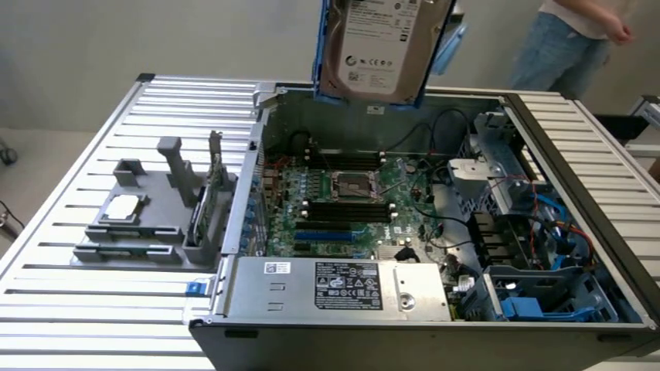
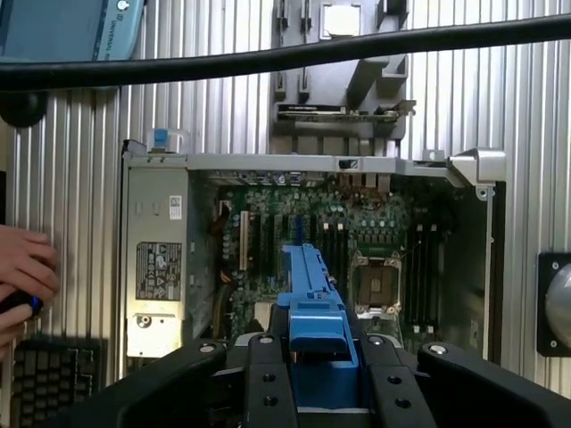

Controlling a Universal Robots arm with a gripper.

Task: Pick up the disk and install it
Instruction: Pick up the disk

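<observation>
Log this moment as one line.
end effector: shut on disk | disk: held upright above open computer case | install: not yet done

Silver metal disk (image 1: pixel 373 46), blue plastic carrier (image 2: pixel 312 308), ribbed metal table (image 1: pixel 73 309)

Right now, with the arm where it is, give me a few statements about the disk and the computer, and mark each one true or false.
1. The gripper is clamped on the blue carrier of the disk. True.
2. The disk lies flat. False: it hangs roughly upright in the air above the open computer case.
3. A small square chip sits in the grey holder on the exterior view's left. True.
4. The computer case is closed. False: it is open, and the motherboard shows inside.
</observation>
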